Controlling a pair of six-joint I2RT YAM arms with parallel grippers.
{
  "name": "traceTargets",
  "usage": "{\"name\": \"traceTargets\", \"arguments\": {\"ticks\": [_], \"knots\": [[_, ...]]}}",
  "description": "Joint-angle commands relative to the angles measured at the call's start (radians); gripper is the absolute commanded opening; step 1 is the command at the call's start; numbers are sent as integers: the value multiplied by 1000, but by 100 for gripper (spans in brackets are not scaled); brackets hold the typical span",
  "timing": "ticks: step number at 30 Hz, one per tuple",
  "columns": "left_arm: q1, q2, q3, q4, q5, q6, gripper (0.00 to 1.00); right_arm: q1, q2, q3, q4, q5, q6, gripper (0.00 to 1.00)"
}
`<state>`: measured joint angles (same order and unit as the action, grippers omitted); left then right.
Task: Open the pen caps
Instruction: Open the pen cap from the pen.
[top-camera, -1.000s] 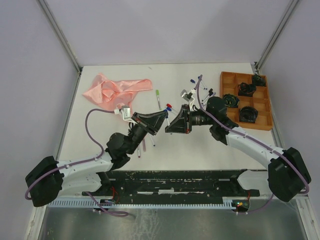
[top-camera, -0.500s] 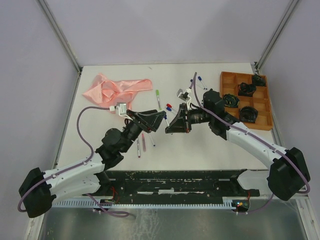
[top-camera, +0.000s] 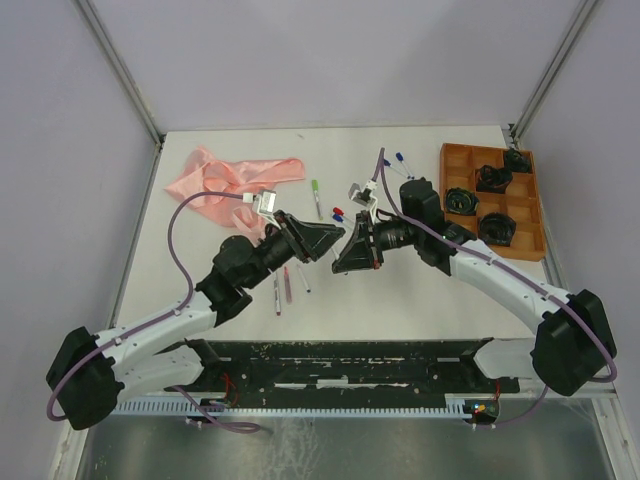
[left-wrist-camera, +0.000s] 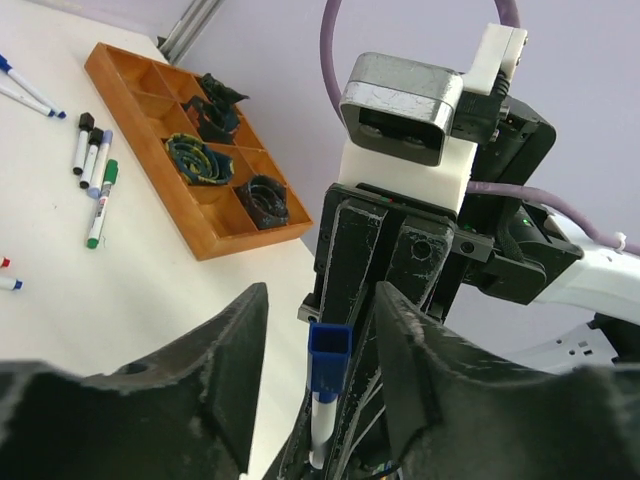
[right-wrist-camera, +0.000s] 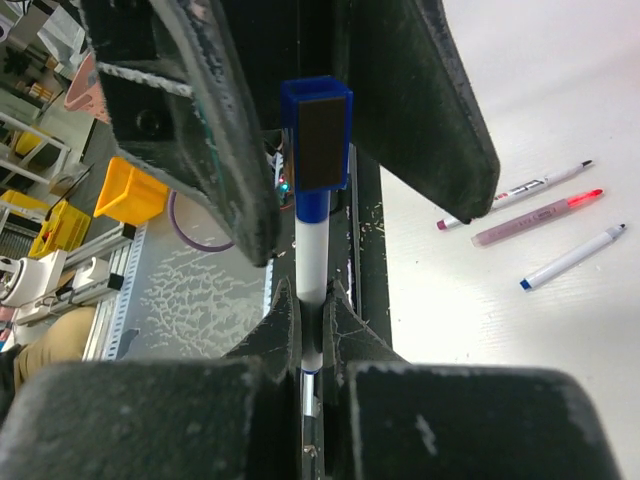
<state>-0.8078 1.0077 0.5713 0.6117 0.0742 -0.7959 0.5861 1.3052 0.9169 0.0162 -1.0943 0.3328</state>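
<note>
Right tool (right-wrist-camera: 312, 300) clamps the barrel of the stiff, light pen (right-wrist-camera: 310, 250); left tool (left-wrist-camera: 320, 300), jaws apart, should pinch the slick blue cap (right-wrist-camera: 316, 135) by its flat sides.

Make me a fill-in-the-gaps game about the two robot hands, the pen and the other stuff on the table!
The right gripper is shut on a white pen whose cap is ____.
The left gripper has its jaws ____ on either side of that cap.
The orange tray lies on the ____ arm's side of the table.
The crumpled cloth is ____.
Missing words: blue; open; right; pink.
</note>
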Motion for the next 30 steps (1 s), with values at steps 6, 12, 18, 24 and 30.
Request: {"name": "traceTargets", "arguments": {"ticks": [6, 12, 18, 24, 30], "knots": [[25, 1, 41, 3, 56, -50, 34, -8, 4, 55, -16, -17, -30, 0], [37, 5, 41, 4, 73, -53, 30, -8, 10, 57, -22, -18, -32, 0], [42, 8, 41, 4, 91, -46, 29, -10, 16, 62, -26, -18, -31, 0], [45, 14, 38, 13, 106, -40, 24, -14, 21, 64, -27, -22, -26, 0], [62, 22, 56, 13, 121, -15, 3, -15, 26, 64, -27, -23, -25, 0]]}}
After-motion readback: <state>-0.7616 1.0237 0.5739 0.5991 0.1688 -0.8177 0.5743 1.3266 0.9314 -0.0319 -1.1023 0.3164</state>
